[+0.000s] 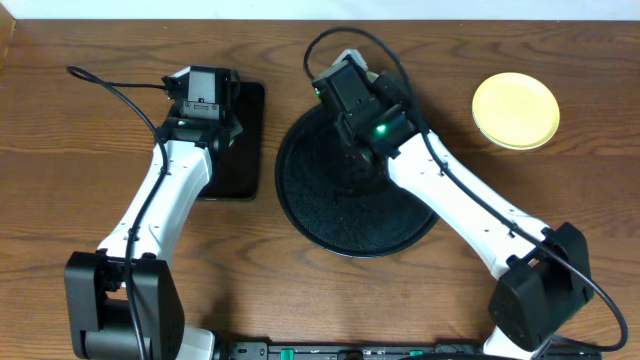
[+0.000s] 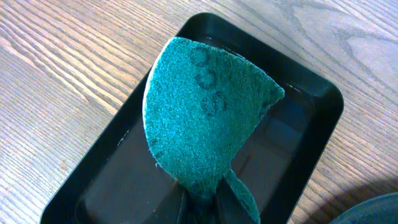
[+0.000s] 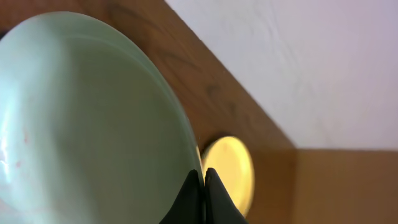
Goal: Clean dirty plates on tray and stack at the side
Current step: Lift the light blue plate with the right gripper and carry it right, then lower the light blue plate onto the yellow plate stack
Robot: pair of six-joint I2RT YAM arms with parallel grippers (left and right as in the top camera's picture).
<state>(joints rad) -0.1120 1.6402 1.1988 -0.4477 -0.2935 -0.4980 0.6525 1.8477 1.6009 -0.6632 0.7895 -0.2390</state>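
My right gripper (image 3: pixel 203 177) is shut on the rim of a pale mint plate (image 3: pixel 93 118), which stands on edge and fills the left of the right wrist view. Faint reddish smears show near the plate's left edge. Overhead, the right arm hangs over the back of the round black tray (image 1: pixel 330 220) and hides this plate. A pale yellow plate (image 1: pixel 515 110) lies flat on the table to the right of the tray, and shows again beyond the fingers as the yellow plate (image 3: pixel 231 165). My left gripper (image 2: pixel 202 200) is shut on a green scouring pad (image 2: pixel 199 112).
The pad hangs over a small rectangular black tray (image 2: pixel 311 106), which sits left of the round tray as the rectangular tray (image 1: pixel 238 170). A pale wall rises behind the table's far edge. Bare wood lies around the yellow plate.
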